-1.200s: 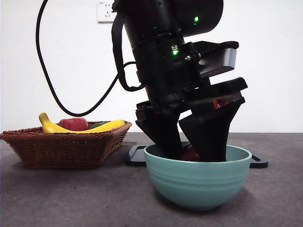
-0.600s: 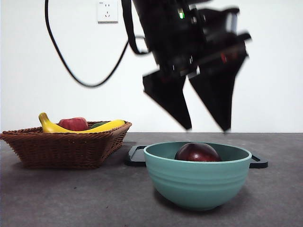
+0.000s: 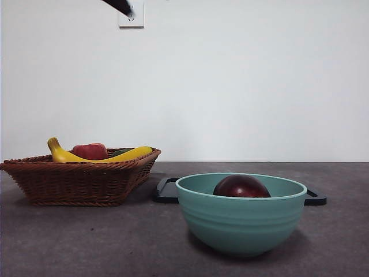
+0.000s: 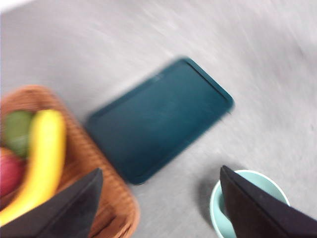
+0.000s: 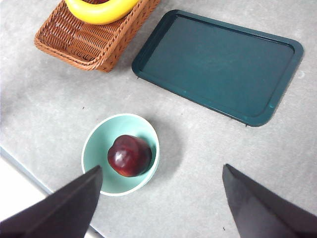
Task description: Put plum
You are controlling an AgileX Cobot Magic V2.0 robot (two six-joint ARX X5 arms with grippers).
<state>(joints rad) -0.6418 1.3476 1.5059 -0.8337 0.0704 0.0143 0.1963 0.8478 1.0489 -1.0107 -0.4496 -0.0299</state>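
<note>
The plum (image 3: 241,186), dark maroon and shiny, lies alone inside the teal bowl (image 3: 240,222) near the table's front. The right wrist view looks down on the plum (image 5: 129,155) in the bowl (image 5: 94,148) from high up, and my right gripper (image 5: 162,168) is open and empty well above it. My left gripper (image 4: 161,171) is also open and empty, high over the tray; its picture is blurred, with the bowl's rim (image 4: 265,182) beside one jaw. In the front view only a black tip (image 3: 121,7) shows at the top left.
A wicker basket (image 3: 81,179) at the left holds a banana, a red fruit (image 3: 89,151) and something green (image 4: 17,131). A dark teal tray (image 5: 218,64) lies flat behind the bowl. The table's edge (image 5: 20,198) runs close to the bowl.
The arm that stood with open jaws inside the bowl has lifted up and away and left the front view. The plum stays in the bowl.
</note>
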